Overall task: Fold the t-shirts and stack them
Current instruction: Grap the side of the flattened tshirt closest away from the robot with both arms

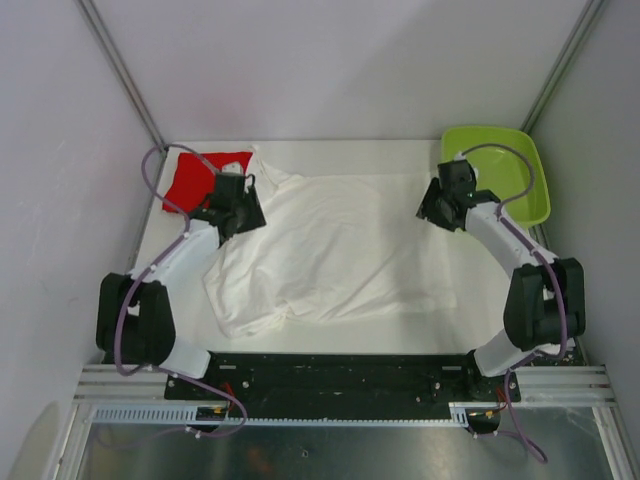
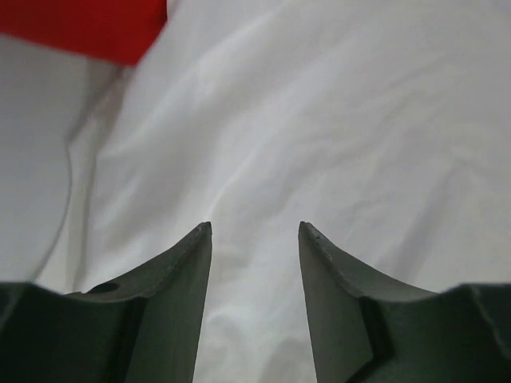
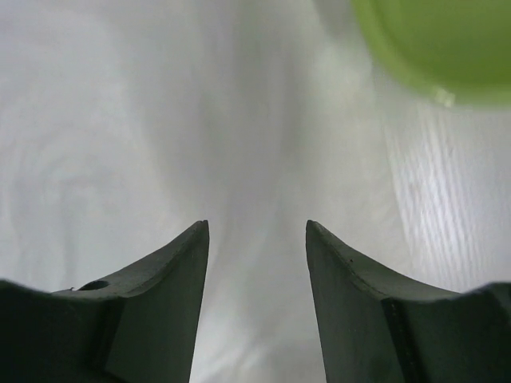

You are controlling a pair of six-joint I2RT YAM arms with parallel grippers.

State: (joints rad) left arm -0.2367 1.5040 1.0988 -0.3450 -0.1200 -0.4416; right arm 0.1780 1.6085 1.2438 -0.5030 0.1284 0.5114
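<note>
A white t-shirt [image 1: 335, 245] lies spread across the middle of the table, plain side up, its near left part rumpled. A folded red t-shirt [image 1: 190, 178] sits at the far left corner and shows as a red patch [image 2: 88, 28] in the left wrist view. My left gripper [image 1: 240, 205] hovers over the white t-shirt's far left edge, jaws open with only white cloth [image 2: 319, 120] beneath them. My right gripper [image 1: 440, 205] hangs over the white t-shirt's far right edge [image 3: 120, 144], open as well, nothing between its fingers.
A lime-green tray [image 1: 500, 170] stands at the far right corner, just behind the right gripper; its rim [image 3: 431, 48] shows in the right wrist view. White walls close in the table on the left, back and right. Bare tabletop [image 3: 455, 207] shows beside the cloth.
</note>
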